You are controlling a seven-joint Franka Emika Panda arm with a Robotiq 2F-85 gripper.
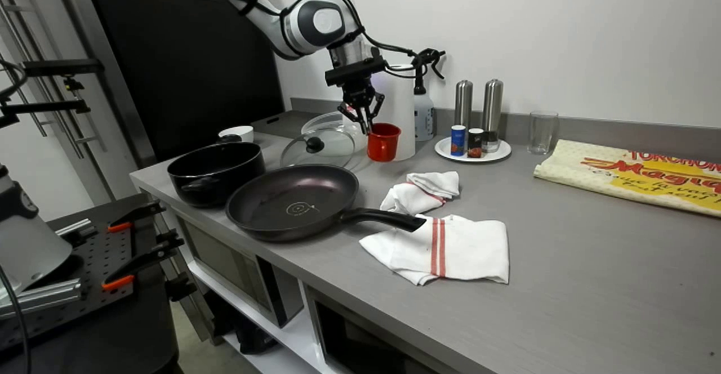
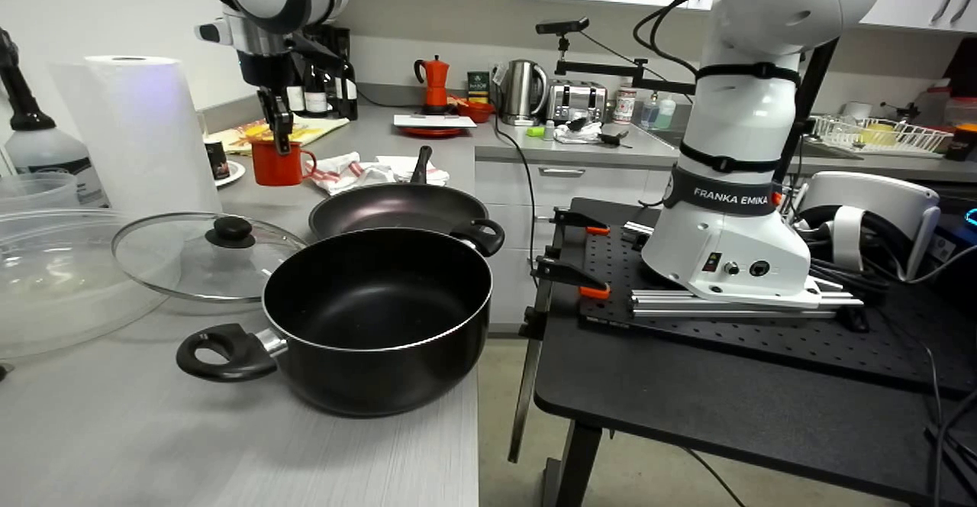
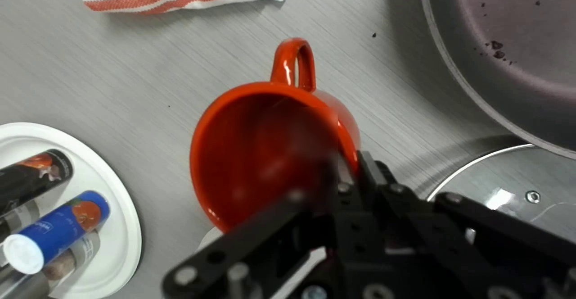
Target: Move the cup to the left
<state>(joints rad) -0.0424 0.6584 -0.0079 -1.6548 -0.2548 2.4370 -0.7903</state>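
The red cup (image 3: 270, 146) fills the middle of the wrist view, with its mouth toward the camera and its handle (image 3: 292, 65) toward the top of that view. My gripper (image 3: 354, 166) is shut on the cup's wall near the rim, one finger inside and one outside. In both exterior views the cup (image 1: 383, 144) looks upright and appears to hang clear of the counter, just in front of the paper towel roll. The gripper (image 1: 367, 129) comes down on it from above. From a different side, the cup (image 2: 278, 165) shows its handle pointing right.
A frying pan (image 1: 293, 199), a black pot (image 2: 374, 316) and a glass lid (image 2: 210, 255) stand close by. The paper towel roll (image 2: 145, 133) is right beside the cup. A white plate (image 1: 479, 159) holds shakers. White cloths (image 1: 473, 244) lie on the counter.
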